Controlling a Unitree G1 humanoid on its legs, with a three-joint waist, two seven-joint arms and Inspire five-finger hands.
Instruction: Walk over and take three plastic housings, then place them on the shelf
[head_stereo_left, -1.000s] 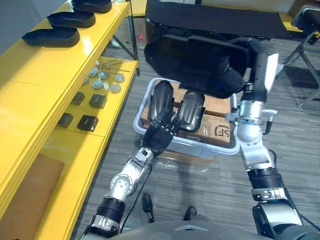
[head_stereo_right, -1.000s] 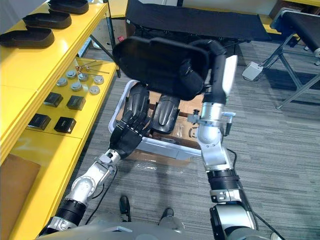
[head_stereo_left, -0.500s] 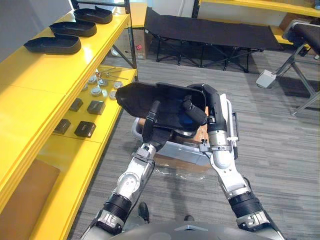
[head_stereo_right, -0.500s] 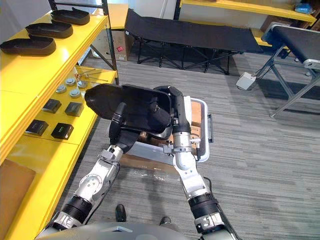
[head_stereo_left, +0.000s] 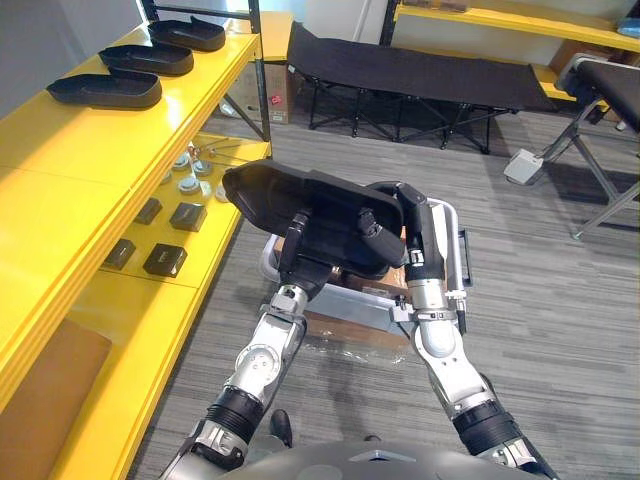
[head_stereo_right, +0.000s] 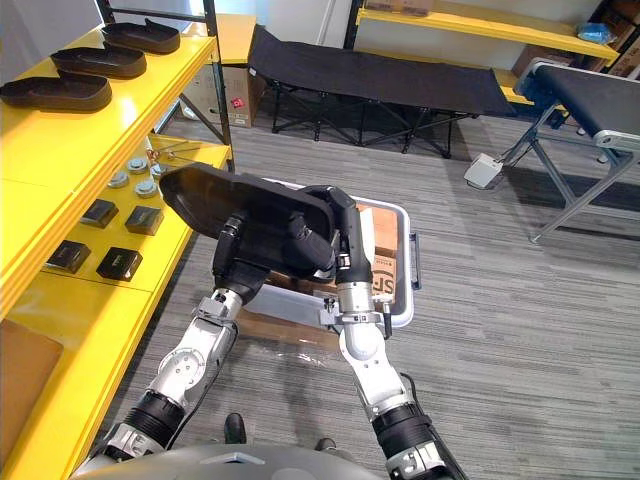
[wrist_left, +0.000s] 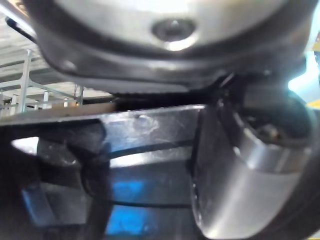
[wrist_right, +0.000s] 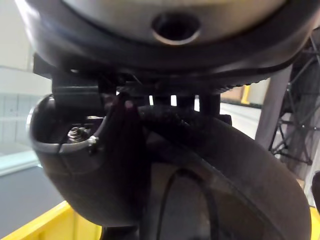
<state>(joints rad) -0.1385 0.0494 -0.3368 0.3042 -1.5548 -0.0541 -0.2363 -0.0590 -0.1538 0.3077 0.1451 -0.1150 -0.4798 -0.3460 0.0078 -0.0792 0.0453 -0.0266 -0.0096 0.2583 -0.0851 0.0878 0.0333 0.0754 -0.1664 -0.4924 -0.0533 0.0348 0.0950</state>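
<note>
As it hangs above the white bin, the black plastic housing is carried between both hands: the left hand pinches its near rim with fingers and thumb, and the right hand has its fingers curled over the right end. A cardboard box lies in the bin. Far left, three more housings sit on the yellow shelf.

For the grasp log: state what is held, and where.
One black plastic housing: left hand on its near edge, right hand round its right end.

Workshop; yellow shelf, dark blocks, folding cot
</note>
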